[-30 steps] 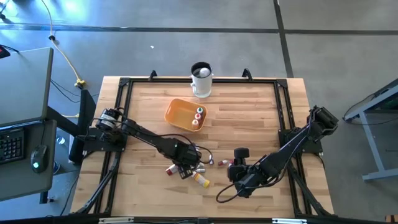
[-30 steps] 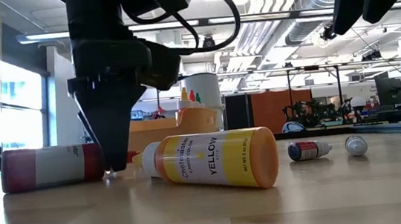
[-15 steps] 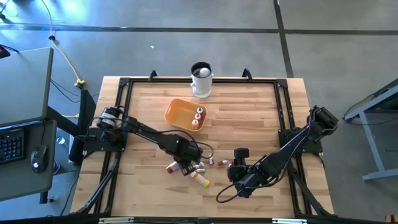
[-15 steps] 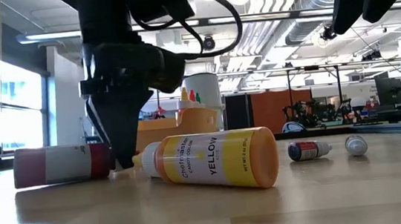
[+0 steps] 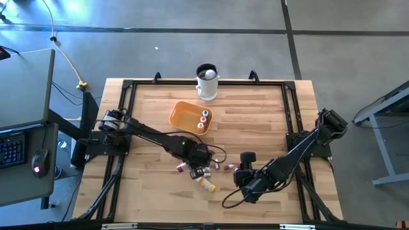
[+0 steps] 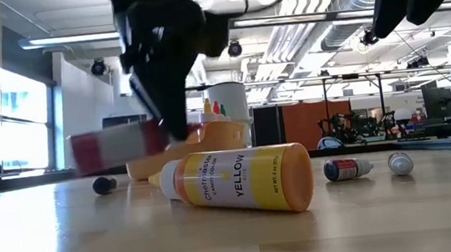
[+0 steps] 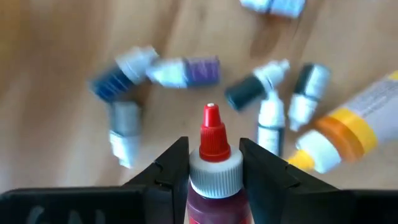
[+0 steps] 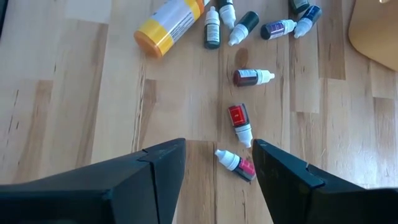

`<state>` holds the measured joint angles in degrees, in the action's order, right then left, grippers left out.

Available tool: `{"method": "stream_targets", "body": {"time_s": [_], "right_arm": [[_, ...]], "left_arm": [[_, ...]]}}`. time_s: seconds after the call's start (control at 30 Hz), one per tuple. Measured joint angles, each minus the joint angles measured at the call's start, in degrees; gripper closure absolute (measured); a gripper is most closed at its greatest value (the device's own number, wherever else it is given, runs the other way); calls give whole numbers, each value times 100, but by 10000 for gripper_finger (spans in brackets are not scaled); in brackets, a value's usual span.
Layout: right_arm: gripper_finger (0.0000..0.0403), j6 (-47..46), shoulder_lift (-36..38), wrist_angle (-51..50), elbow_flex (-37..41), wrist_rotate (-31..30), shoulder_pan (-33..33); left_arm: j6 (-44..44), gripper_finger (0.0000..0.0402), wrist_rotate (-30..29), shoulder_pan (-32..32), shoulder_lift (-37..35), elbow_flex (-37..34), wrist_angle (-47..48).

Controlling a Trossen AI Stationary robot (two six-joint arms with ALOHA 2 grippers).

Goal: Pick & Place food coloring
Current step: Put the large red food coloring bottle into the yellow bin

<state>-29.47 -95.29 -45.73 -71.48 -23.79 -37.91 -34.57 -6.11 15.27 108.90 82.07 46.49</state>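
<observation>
The carry step is under way: the left gripper [image 7: 211, 163] pinches a red bottle [image 7: 213, 168] by its neck, lifted clear of the table [image 5: 255, 115], just short of the orange bowl [image 5: 185, 116]. Next it needs to travel over the bowl and let go. The right gripper [image 8: 214, 163] waits with jaws spread, farther from the bowl, above small bottles. The red bottle has a red pointed tip, white collar and dark red body.

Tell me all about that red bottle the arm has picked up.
The red bottle is a large squeeze bottle of dark red liquid with a ribbed white collar and a pointed red cap. The left gripper pinches it between its two dark fingers at the neck. In the low view it hangs roughly level above the wooden table, touching nothing else.
</observation>
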Motion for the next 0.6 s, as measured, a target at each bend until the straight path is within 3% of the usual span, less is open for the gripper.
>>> {"method": "stream_targets", "body": {"time_s": [0.13, 0.33, 0.43, 0.6], "right_arm": [[222, 0, 0, 44, 0, -7, 0], [222, -2, 0, 64, 0, -9, 0], [222, -2, 0, 70, 0, -9, -1], [222, -24, 0, 107, 0, -9, 0]], "left_arm": [[310, 288, -1239, 172, 0, 601, 935], [52, 288, -3360, 441, -11, 1635, 3374], [-339, 288, -3938, 507, -242, 1963, 4326], [-625, 288, -4596, 598, -1342, 1736, 4265]]}}
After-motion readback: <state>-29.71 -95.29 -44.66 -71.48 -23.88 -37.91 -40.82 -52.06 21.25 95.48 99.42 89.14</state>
